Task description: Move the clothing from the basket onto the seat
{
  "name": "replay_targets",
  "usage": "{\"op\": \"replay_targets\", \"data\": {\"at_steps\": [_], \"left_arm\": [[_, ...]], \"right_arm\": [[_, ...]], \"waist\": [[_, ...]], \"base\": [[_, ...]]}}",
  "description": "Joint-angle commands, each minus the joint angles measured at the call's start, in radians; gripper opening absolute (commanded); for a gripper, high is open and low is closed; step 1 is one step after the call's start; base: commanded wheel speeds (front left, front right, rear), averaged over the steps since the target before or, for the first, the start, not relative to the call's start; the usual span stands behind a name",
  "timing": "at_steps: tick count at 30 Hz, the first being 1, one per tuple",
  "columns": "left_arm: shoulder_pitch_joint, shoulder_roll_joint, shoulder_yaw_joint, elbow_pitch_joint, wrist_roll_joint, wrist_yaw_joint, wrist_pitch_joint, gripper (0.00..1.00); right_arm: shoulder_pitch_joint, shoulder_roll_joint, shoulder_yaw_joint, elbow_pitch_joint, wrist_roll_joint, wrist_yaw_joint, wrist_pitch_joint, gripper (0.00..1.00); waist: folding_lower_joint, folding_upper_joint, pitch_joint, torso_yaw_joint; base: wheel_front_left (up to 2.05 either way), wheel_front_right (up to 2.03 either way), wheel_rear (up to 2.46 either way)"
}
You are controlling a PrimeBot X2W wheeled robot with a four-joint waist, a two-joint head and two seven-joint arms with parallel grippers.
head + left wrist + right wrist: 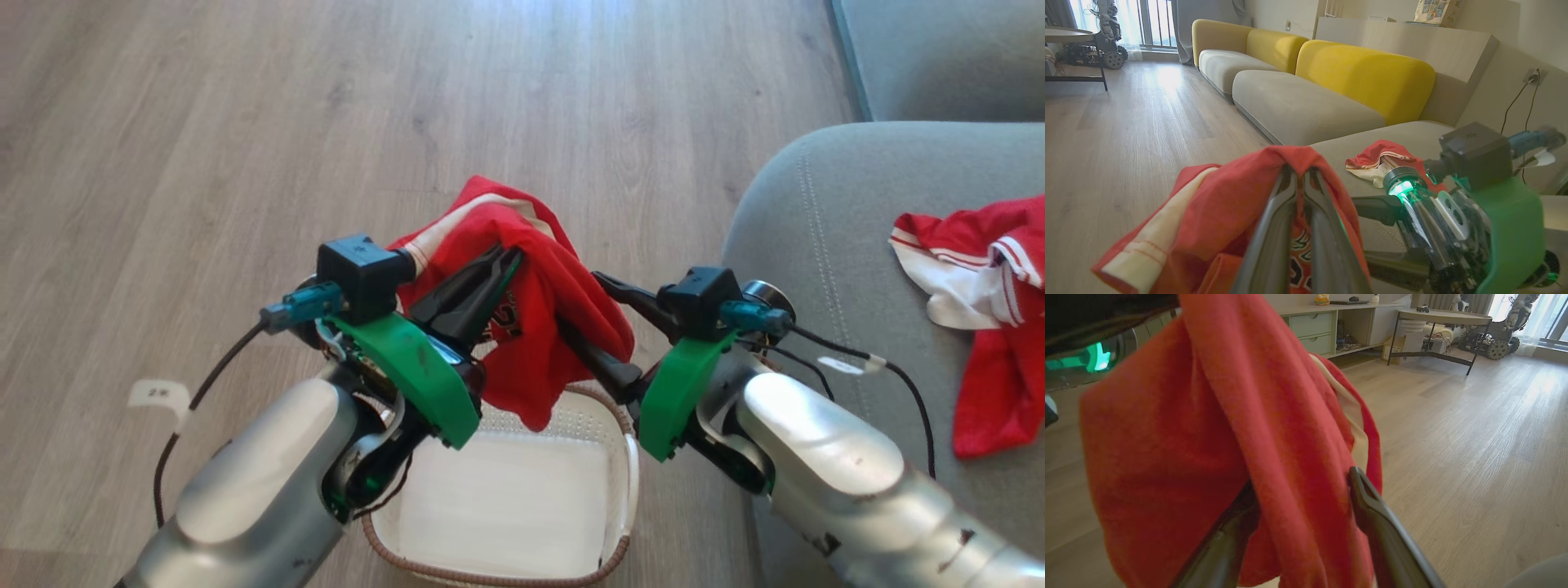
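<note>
A red garment of the clothing (pixel 539 327) with white trim hangs above the basket (pixel 624 482), a white perforated tub with a brown rim and a bare bottom. My left gripper (pixel 510 249) is shut on the garment's top fold, as the left wrist view also shows with the left gripper (pixel 1300 169) draped in red cloth (pixel 1229 204). My right gripper (pixel 578 300) is open, and its fingers (pixel 1367 502) stand wide on either side of the hanging cloth (pixel 1167 437). A second red and white garment (pixel 996 327) lies crumpled on the grey-green seat (pixel 816 245).
Wooden floor (pixel 245 122) spreads to the left and ahead. Another grey cushion (pixel 939 57) adjoins the seat at the top right. The left wrist view shows a long sofa with yellow backs (pixel 1363 73). A round table (pixel 1445 316) and a cabinet stand further off.
</note>
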Motion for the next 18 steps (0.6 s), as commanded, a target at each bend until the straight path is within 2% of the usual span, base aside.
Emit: {"op": "replay_targets", "data": {"at_steps": [1,2,3,5,13,18], "left_arm": [[-0.078,0.010,0.040,-0.028,-0.001,-0.004,-0.001,0.00],[-0.077,0.008,0.037,-0.027,-0.001,-0.004,0.000,0.00],[-0.076,0.006,0.034,-0.027,-0.001,-0.005,0.000,0.00],[-0.073,0.003,0.028,-0.027,-0.001,-0.005,0.001,0.00],[-0.064,0.005,0.022,-0.026,-0.004,0.001,0.000,0.00],[-0.063,0.011,0.028,-0.027,-0.005,0.009,-0.003,0.00]], "right_arm": [[-0.047,0.019,0.011,-0.007,0.015,0.000,-0.020,1.00],[-0.058,0.023,0.026,0.011,0.023,0.000,-0.027,1.00],[-0.069,0.027,0.043,0.029,0.032,0.000,-0.034,0.76],[-0.089,0.036,0.072,0.059,0.050,0.000,-0.049,0.00],[-0.139,0.052,0.152,0.134,0.126,0.000,-0.100,0.00],[-0.157,0.044,0.158,0.150,0.157,0.000,-0.117,0.00]], "waist": [[0.0000,0.0000,-0.005,0.009],[0.0000,0.0000,-0.007,0.014],[0.0000,0.0000,-0.008,0.018],[0.0000,0.0000,-0.011,0.025],[0.0000,0.0000,-0.017,0.039],[0.0000,0.0000,-0.012,0.036]], "base": [[0.00,0.00,0.00],[0.00,0.00,0.00],[0.00,0.00,0.00],[0.00,0.00,0.00],[0.00,0.00,0.00],[0.00,0.00,0.00]]}}
